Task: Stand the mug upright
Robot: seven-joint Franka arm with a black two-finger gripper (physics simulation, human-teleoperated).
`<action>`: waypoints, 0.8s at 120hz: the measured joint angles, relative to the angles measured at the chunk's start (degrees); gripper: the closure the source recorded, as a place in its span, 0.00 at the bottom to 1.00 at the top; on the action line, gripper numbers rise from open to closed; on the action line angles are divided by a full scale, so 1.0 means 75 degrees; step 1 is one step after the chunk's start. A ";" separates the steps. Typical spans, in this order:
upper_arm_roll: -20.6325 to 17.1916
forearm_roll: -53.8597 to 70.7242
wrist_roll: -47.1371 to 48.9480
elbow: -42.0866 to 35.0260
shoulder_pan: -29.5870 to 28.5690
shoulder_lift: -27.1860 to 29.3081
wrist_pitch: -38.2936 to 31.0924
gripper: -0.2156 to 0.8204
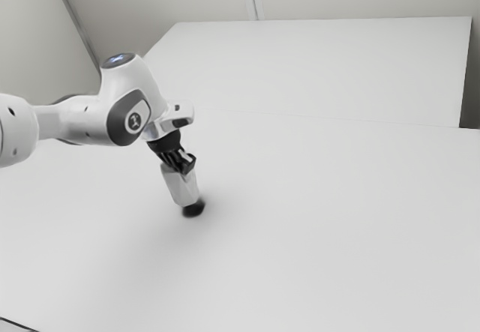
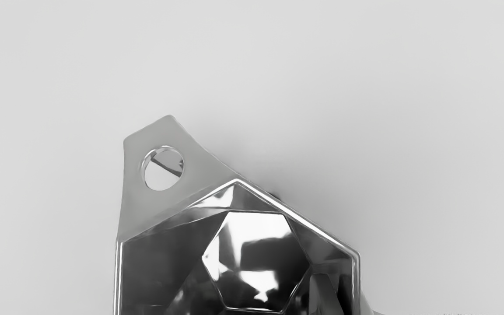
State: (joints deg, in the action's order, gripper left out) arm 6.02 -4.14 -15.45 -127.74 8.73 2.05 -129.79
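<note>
**Leaning mug is risking a topple below the jaws**

The mug (image 1: 180, 185) is sitting directly below the jaws (image 1: 185, 170), its mouth facing up toward them and its body leaning, so it is not yet standing truly upright. The jaws are standing narrow and, as far as I am judging, are pinching one stretch of its wall: one of the fingers (image 2: 323, 295) is reaching inside the rim, and the handle (image 2: 134, 192) is jutting out on the far side of the mouth from it.

The lean is posing the main danger. If the jaws are opening while the base is meeting the surface (image 1: 322, 219) on one edge only, the mug is likely tipping over. A one-sided pinch on smooth, shiny metal is also inviting a slip or a swivel. Below the jaws a dark patch is marking the mug's lower end, and whether the base is touching is not showing clearly; any push downward is possibly forcing that edge and twisting the hold.

The arm (image 1: 75, 120) is coming in from the exterior view's left, bending down at the wrist above the jaws, and the hand is slanting along nearly the same line as the mug.
</note>
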 joint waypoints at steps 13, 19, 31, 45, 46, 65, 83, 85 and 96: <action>-0.0004 0.0141 0.0610 -0.0349 -0.0040 0.0130 -0.0235 0.97; -0.0006 0.0175 0.0865 -0.0387 -0.0065 0.0142 -0.0324 0.97; -0.0008 0.0203 0.1323 -0.0521 -0.0090 0.0138 -0.0512 0.97; -0.0009 0.0213 0.1786 -0.0650 -0.0077 0.0090 -0.0684 0.96; -0.0010 0.0214 0.1816 -0.0657 -0.0075 0.0088 -0.0693 0.96; -0.0007 0.0191 0.2302 -0.0723 -0.0043 0.0079 -0.0803 0.70; -0.0006 0.0168 0.2676 -0.0738 -0.0048 0.0090 -0.0850 0.46; -0.0006 0.0166 0.2712 -0.0738 -0.0049 0.0095 -0.0853 0.44; -0.0006 0.0162 0.2894 -0.0732 -0.0052 0.0149 -0.0867 0.37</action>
State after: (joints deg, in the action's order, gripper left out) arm 5.98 -2.93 6.26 -133.23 8.34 3.16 -136.29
